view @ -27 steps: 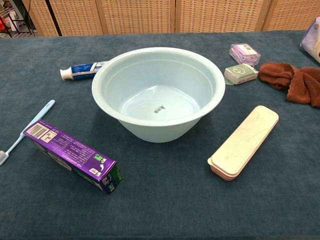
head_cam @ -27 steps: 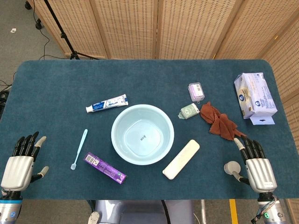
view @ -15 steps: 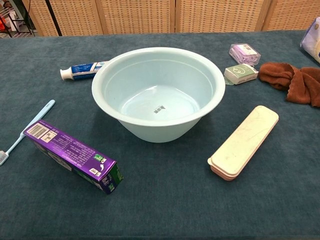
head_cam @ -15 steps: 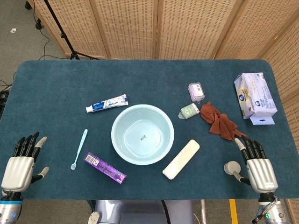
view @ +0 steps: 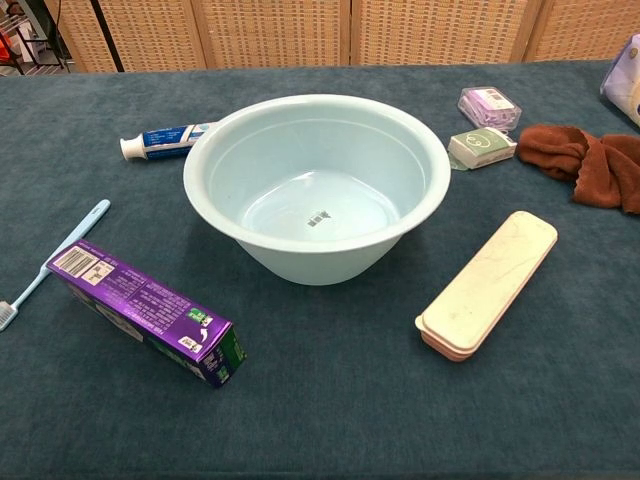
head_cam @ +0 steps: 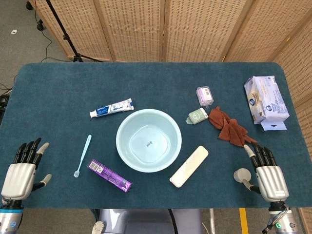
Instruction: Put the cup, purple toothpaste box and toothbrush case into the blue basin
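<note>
Almost nothing has moved since the earlier frames: neither robot hand (head_cam: 265, 171) has shifted noticeably, and every object lies where it did. Both robot hands hover palm-down over the near edge of the worktop (head_cam: 58, 92), fingers spread and holding nothing; the left robot hand (head_cam: 22, 171) sits far left of the blue basin (head_cam: 148, 140), the right far to its right. The purple toothpaste box (head_cam: 108, 175) lies just beside the basin's near-left side, apart from it. The toothbrush case (head_cam: 189, 166) lies at its near-right side. No cup can be made out. A loose toothbrush (head_cam: 83, 155) lies left of the basin, beyond the box.
</note>
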You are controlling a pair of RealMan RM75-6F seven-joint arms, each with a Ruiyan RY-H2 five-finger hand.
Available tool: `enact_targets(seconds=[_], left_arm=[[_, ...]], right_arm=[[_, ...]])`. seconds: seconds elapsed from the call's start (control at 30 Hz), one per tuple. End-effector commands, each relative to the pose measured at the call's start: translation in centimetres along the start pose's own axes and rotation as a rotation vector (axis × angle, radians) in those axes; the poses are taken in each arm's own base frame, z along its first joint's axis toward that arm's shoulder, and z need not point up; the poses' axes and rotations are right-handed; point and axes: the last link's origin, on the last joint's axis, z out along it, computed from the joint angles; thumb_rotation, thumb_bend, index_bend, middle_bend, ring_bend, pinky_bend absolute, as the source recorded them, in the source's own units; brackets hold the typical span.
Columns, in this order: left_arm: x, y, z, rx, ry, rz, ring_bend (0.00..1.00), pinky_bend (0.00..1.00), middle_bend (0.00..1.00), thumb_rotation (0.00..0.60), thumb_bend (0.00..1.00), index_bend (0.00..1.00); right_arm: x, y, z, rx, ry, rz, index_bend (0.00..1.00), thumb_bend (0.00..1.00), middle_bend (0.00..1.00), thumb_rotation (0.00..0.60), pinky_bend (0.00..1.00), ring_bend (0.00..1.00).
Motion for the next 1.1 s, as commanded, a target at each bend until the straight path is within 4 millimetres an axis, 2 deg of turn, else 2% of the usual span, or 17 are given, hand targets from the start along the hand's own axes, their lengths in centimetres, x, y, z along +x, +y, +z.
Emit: enact_targets(seconds=[0.03, 0.43, 0.63, 0.8, 1.1], left_arm=[[0.0, 0.2, -0.1, -0.005, 0.002, -0.002, 0.00, 0.00, 0.00, 0.600, 0.17, 0.00], [0.2, 0.8, -0.7, -0.045, -0.039, -0.044, 0.00, 0.00, 0.00, 0.600, 0.14, 0.00], [0.7, 0.7, -0.8, -0.050, -0.009, -0.044, 0.00, 0.00, 0.00, 0.600, 0.14, 0.00], [0.7, 0.7, -0.8, -0.049, 0.005, -0.051, 0.00, 0.00, 0.00, 0.600, 0.14, 0.00], [0.6, 0.8, -0.8, -0.049, 0.000, -0.046, 0.00, 0.00, 0.00, 0.600, 0.14, 0.00]], right_arm=[[0.1, 0.2, 0.0, -0.011, -0.004, 0.001, 0.00, 0.16, 0.00, 0.600, 0.05, 0.00], [0.2, 0.1, -0.1, -0.006, -0.012, -0.008, 0.00, 0.16, 0.00, 0.600, 0.05, 0.00], [-0.1, 0.4, -0.1, -0.032, -0.077, -0.048, 0.00, 0.16, 0.00, 0.600, 0.05, 0.00], [0.0, 1.1, 0.4, -0.080, -0.142, -0.091, 0.02, 0.16, 0.00, 0.600, 0.05, 0.00], [-0.1, 1.0, 1.7, -0.096, -0.191, -0.111, 0.05, 0.16, 0.00, 0.600, 0.05, 0.00]])
